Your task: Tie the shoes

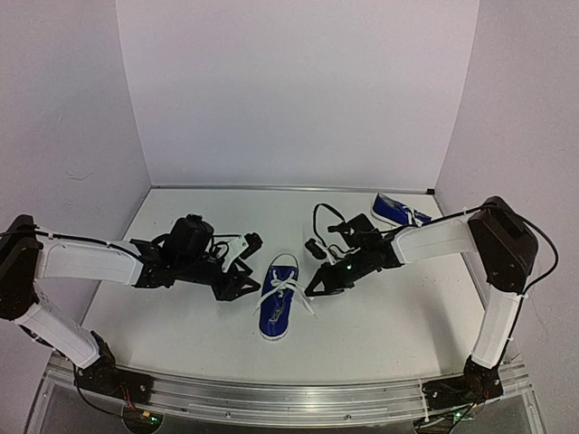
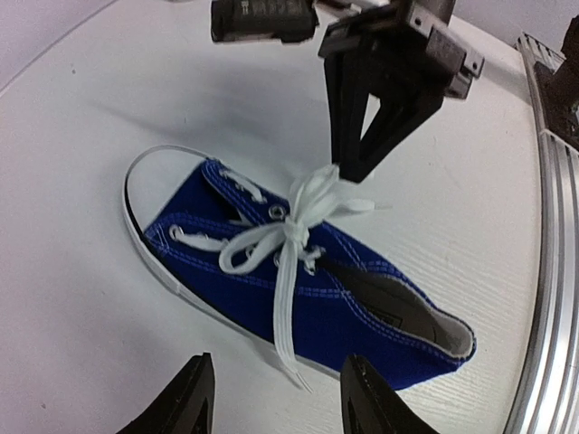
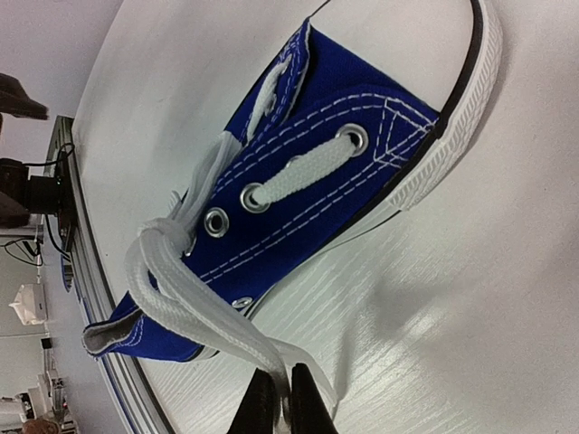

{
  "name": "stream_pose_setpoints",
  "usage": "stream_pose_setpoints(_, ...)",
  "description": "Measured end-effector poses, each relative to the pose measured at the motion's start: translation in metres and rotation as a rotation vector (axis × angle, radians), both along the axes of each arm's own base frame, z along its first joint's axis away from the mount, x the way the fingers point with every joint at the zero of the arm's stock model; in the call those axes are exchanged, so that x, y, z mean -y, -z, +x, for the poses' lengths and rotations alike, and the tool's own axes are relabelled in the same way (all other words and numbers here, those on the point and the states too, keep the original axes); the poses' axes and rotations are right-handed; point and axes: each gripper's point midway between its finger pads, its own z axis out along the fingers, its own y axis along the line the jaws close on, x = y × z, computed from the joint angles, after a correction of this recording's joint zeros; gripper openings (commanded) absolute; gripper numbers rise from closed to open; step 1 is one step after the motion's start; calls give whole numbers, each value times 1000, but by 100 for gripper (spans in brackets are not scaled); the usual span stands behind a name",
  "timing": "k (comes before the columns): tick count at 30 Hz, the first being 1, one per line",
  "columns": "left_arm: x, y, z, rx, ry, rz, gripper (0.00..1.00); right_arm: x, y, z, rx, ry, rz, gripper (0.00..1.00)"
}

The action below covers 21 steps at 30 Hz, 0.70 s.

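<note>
While my right gripper [image 3: 280, 404] is pinched together on a loop of the white lace [image 3: 172, 289], its tips hang just off the side of the near shoe [image 3: 317, 172], low over the worktop [image 3: 434, 344]. From my left wrist camera I see that gripper [image 2: 355, 163] come down from above, its two fingers meeting where the lace [image 2: 298, 212] bunches over the middle eyelets. One loose strand runs from that bunch across the blue canvas and down over the white sole, ending on the worktop [image 2: 81, 344].

My left gripper [image 2: 276, 407] waits on the opposite side of the shoe [image 2: 298, 289], fingers spread apart and holding nothing, near the sole but not touching it.

From overhead, the shoe [image 1: 276, 303] lies between both grippers, toe pointing away from the arm bases. A second shoe [image 1: 396, 211] sits well apart, at the far right of the worktop [image 1: 380, 334], behind my right arm.
</note>
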Motion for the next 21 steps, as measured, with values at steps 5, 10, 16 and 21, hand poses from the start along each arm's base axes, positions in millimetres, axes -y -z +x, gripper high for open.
stream_pose_setpoints(5,-6,29,-6,-78,-19,57,50,0,0,-2,-6,-4,3,8)
stream_pose_setpoints(10,-3,69,-4,-157,-21,142,47,-1,-1,-3,-10,-14,14,15)
stream_pose_setpoints(16,3,88,2,-195,-22,181,23,-3,-4,-7,-21,-34,35,18)
stream_pose_setpoints(21,5,85,4,-193,-23,176,1,-3,-7,-7,-20,-35,44,21)
